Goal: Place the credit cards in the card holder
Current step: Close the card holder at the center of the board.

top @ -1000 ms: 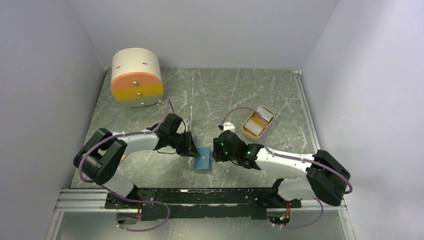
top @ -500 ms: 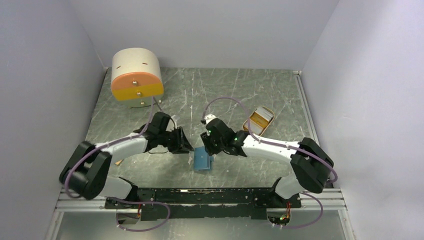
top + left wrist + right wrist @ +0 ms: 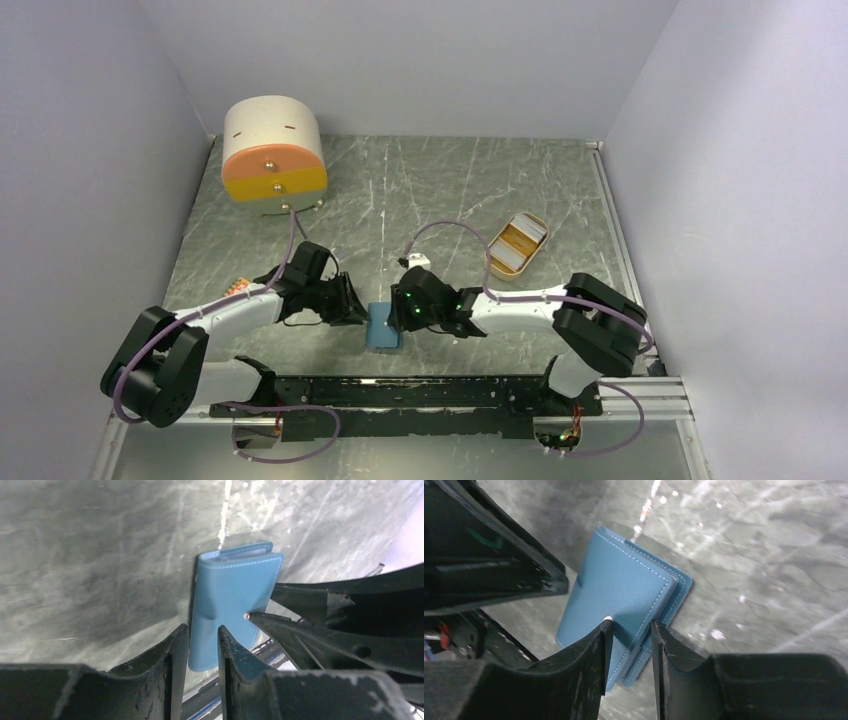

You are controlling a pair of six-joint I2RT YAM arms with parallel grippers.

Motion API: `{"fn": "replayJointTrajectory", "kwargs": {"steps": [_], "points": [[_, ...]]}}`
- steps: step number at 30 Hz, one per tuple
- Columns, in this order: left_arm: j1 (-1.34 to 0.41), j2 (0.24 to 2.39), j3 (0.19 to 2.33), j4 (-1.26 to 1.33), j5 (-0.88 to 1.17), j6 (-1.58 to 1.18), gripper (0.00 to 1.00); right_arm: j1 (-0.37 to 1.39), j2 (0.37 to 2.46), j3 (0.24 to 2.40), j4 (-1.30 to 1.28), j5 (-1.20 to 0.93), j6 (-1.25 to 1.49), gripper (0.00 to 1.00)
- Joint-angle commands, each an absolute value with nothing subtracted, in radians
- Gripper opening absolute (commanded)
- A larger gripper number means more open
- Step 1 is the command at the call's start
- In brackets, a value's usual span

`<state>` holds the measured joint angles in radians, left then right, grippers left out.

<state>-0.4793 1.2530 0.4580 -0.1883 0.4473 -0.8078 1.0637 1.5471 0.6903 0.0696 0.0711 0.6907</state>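
The card holder (image 3: 383, 327) is a shut blue wallet lying flat near the table's front edge; it also shows in the left wrist view as the card holder (image 3: 235, 595) and in the right wrist view as the card holder (image 3: 619, 595). My left gripper (image 3: 358, 311) stands open by a narrow gap, its jaws straddling the wallet's left edge (image 3: 202, 634). My right gripper (image 3: 402, 316) is open too. One fingertip (image 3: 606, 625) rests by the snap and the other sits just off the wallet's right edge. The credit cards (image 3: 515, 245), orange-yellow and whitish, lie in a tan tray.
The oval tan tray (image 3: 491, 262) sits right of centre. A round cream cabinet with orange and yellow drawers (image 3: 273, 155) stands at the back left. The black rail along the table's near edge (image 3: 400, 392) runs just below the wallet. Purple cables loop over both arms.
The wallet has slid left and slightly nearer the front edge, and both grippers moved left with it. The left jaws opened a little; the right jaws narrowed.
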Motion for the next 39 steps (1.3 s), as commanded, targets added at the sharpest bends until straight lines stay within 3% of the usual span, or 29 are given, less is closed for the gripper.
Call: {"fn": "replayJointTrajectory", "kwargs": {"steps": [1,4,9,13,18,39], "points": [[-0.466,1.269,0.475,-0.250,0.347,-0.793,0.32,1.096,1.598,0.749,0.169,0.081,0.805,0.38],[-0.459,1.299,0.462,-0.202,0.401,-0.798,0.28,1.096,1.592,0.761,0.184,0.049,0.695,0.41],[-0.459,1.305,0.460,-0.163,0.442,-0.792,0.26,1.095,1.523,0.853,-0.033,0.044,0.233,0.44],[-0.459,1.279,0.471,-0.163,0.472,-0.794,0.27,1.095,1.422,0.782,-0.039,-0.029,-0.010,0.48],[-0.459,1.252,0.473,-0.163,0.510,-0.809,0.27,1.095,1.446,0.729,-0.065,-0.056,-0.195,0.48],[-0.457,1.309,0.457,-0.149,0.505,-0.786,0.27,1.098,1.619,0.812,-0.059,-0.136,-0.353,0.47]]}}
